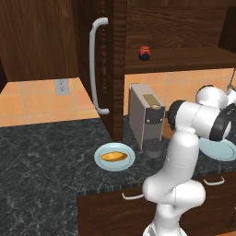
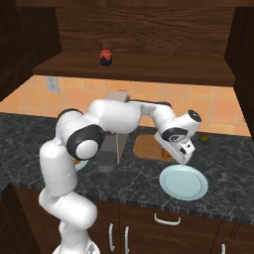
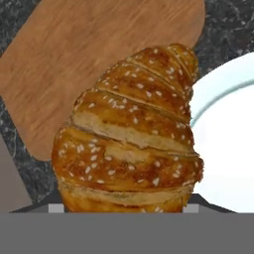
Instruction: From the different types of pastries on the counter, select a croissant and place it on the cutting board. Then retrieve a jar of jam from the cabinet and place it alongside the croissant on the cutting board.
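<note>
The arm is rising from the base, bending at the elbow and reaching out toward three o'clock in the right base view, wrist angled down, tool (image 2: 184,158) pointing toward five o'clock.

Two pale blue plates (image 1: 115,157) (image 2: 183,182), two pastries: one croissant (image 3: 131,136), one loaf-shaped (image 1: 114,156); one jam jar (image 2: 105,57), one cutting board (image 3: 94,54).

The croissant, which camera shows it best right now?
The hand view: the croissant sits close up, seeded crust plain, above the cutting board and a pale plate. In the right base view the gripper hides part of it. The left base view does not let me pick it out.
</note>
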Robot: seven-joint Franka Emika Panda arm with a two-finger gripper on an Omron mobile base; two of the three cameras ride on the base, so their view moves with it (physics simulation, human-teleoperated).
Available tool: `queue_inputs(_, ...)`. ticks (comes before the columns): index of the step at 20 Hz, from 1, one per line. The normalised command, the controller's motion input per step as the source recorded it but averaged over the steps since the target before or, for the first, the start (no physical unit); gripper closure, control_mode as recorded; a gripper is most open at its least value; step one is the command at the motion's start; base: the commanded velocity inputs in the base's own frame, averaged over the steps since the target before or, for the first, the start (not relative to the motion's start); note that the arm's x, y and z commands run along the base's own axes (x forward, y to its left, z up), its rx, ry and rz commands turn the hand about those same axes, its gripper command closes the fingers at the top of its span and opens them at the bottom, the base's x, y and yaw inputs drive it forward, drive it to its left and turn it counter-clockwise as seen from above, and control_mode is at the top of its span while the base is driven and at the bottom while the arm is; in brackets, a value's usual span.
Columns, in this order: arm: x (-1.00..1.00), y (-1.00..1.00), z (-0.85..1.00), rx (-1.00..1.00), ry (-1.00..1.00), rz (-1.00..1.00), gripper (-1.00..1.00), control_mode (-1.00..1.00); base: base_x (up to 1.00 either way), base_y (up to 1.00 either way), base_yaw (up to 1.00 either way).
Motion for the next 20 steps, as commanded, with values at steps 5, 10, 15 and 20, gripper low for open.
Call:
queue_inputs(5, 0.85, -0.11, -0.01, 0.0, 0.0, 0.07, 1.0, -1.0, 0.0, 0.0, 0.0)
queue_inputs(10, 0.56, -0.3, -0.18, 0.01, 0.01, 0.1, 1.0, -1.0, 0.0, 0.0, 0.0)
queue_inputs(15, 0.43, -0.29, -0.32, 0.02, 0.01, 0.1, 1.0, -1.0, 0.0, 0.0, 0.0)
queue_inputs(20, 0.33, -0.03, -0.46, 0.0, 0.04, 0.07, 1.0, -1.0, 0.0, 0.0, 0.0)
